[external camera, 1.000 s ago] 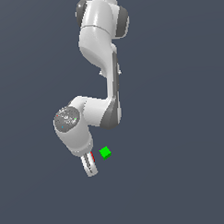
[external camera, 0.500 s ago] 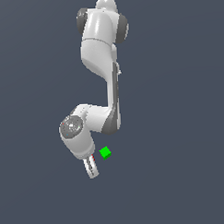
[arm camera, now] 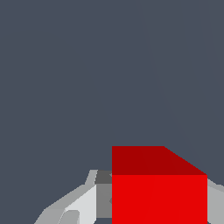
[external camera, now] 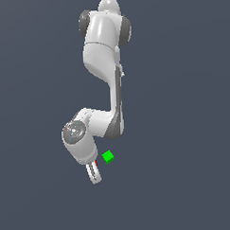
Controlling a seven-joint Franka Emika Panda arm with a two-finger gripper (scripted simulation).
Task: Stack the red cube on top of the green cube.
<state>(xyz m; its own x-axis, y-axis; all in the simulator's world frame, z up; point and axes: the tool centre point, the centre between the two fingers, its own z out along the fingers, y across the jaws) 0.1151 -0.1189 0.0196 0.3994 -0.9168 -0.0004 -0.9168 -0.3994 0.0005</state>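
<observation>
In the wrist view the red cube (arm camera: 159, 192) fills the space between my two fingers (arm camera: 89, 197), and my gripper (arm camera: 153, 179) is shut on it. From the exterior view only a thin red sliver of the red cube (external camera: 96, 163) shows beside the hand, just above the gripper (external camera: 95, 177). The green cube (external camera: 108, 157) lies a short way to the exterior view's right of the gripper, apart from it. It does not show in the wrist view.
The white arm (external camera: 104, 46) rises above the hand in the exterior view. A plain dark grey ground (external camera: 184, 133) surrounds everything; no other objects show.
The wrist has shifted slightly down and toward the exterior view's right, and the upper arm has leaned. Less of the red cube shows at the gripper. The green cube has not moved.
</observation>
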